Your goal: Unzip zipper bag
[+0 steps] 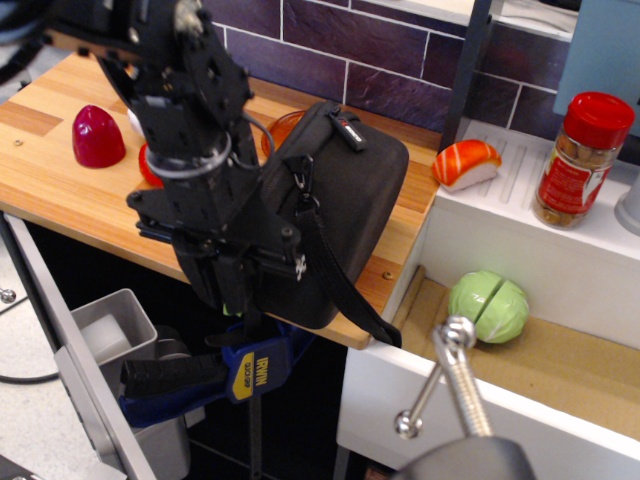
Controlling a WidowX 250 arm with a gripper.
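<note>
on the far left of the wooden counter (60, 190) sits a dark red toy fruit (97, 136), well apart from the work. next, the black gripper (243, 292) hangs over the near left edge of the zipper bag (340, 215), low at the counter's front lip; its fingers are lost against the black fabric, so whether they are parted or clamped on anything cannot be told. a small bit of green shows at the fingertips; the gripper hides the rest. the bag lies flat near the counter's right front corner, its strap (330, 275) trailing off the edge, a small red-white tag (345, 130) on the far side. judgement: padded fabric shell, semi-stiff, light enough to slide when tugged; take hold at the zipper pull, not the strap, and pull along the edge seam. right of it: toy salmon sushi (466, 163), green cabbage (488, 307) in the open drawer, red-lidded spice jar (583, 160).
</note>
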